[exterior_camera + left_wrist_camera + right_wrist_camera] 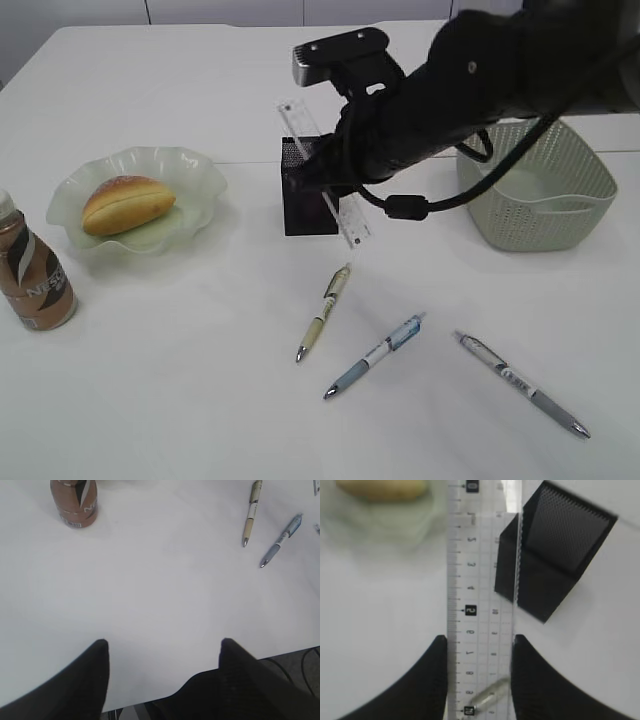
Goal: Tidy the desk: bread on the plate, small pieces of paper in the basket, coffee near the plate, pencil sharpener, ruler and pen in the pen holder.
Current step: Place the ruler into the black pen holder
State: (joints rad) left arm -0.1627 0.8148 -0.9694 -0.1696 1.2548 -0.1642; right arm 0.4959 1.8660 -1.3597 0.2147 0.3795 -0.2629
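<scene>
Now the right gripper [479, 672] has its fingers clamped on the clear plastic ruler [480, 595], tilted beside the black mesh pen holder [305, 195]; the left gripper [162, 652] fingers stand apart over the white worktop [160, 595].

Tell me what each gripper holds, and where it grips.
Right gripper clamps the clear ruler across its width near the middle. Left gripper holds nothing.

The right arm [470, 90] hides the ruler's [350, 220] middle and part of the pen holder [305, 215]. The coffee [33, 275] is cut by the exterior view's left edge. In the right wrist view the bread [382, 487] is blurred, perhaps cropped.
</scene>
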